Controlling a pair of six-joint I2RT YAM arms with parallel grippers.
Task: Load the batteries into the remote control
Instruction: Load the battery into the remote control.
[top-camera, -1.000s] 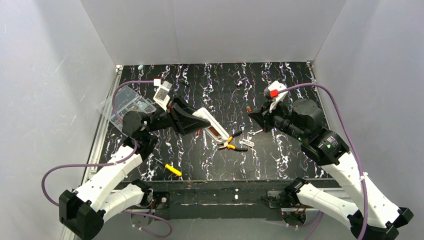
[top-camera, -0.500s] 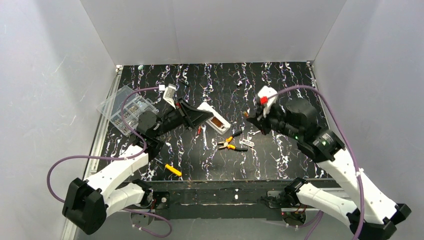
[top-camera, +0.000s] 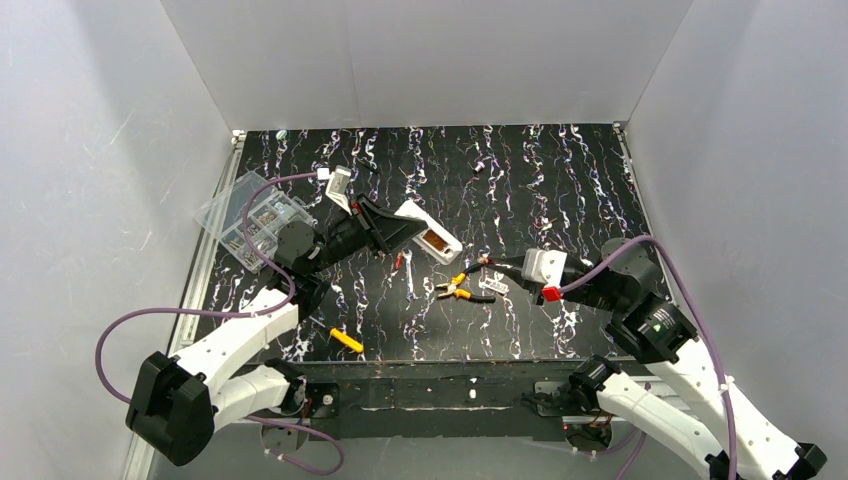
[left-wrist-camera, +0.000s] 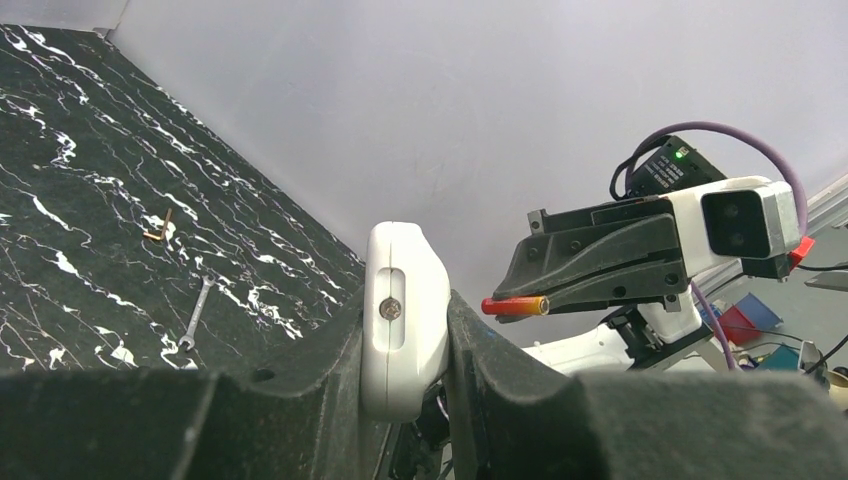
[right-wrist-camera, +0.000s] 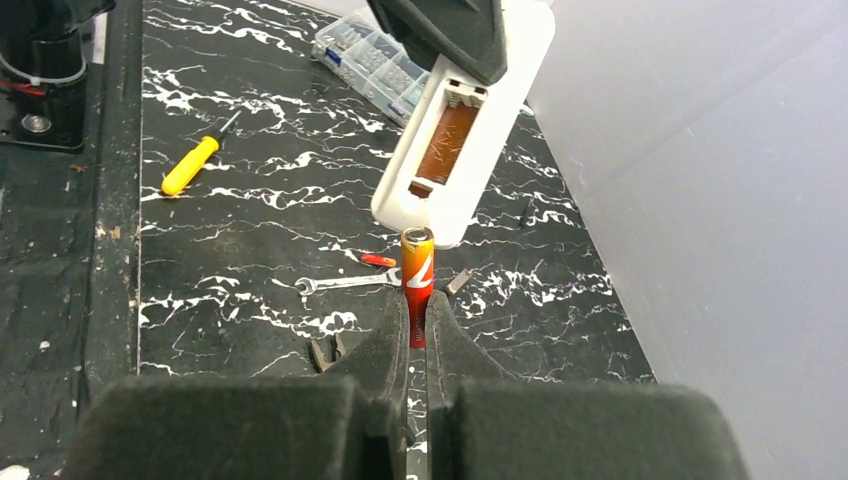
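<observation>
Right claw: my right claw (right-wrist-camera: 417, 318) is clamped on a small red-orange cylindrical battery (right-wrist-camera: 417, 270), pinched at its lower half, with the metal-capped end poking out past my fingertips (right-wrist-camera: 395, 325)
Left claw: my left claw (left-wrist-camera: 405, 335) is closed tight on one end of a white oblong plastic remote control (right-wrist-camera: 470, 150), holding it in the air above the black marbled table (top-camera: 560, 190)
Battery recess: the rectangular brown-lined recess (right-wrist-camera: 445, 140) in the remote's back is uncovered and faces my right wrist camera; I see nothing in it
Bearing: the remote lies straight ahead of the battery's tip and somewhat higher, its free end near the cap but apart from it
Long axes: the battery runs along my right fingers, while the recess slants off to the right of that line, so the two are not parallel
Nearer arm: the right, since it carries the battery; the left only presents the remote
Coming move, as I judge it: turn the battery to lie along the recess, then close the gap
Loose on the table: a small red piece (right-wrist-camera: 378, 260) beside a thin steel spanner (right-wrist-camera: 340, 284), too small to tell whether it is a second battery
</observation>
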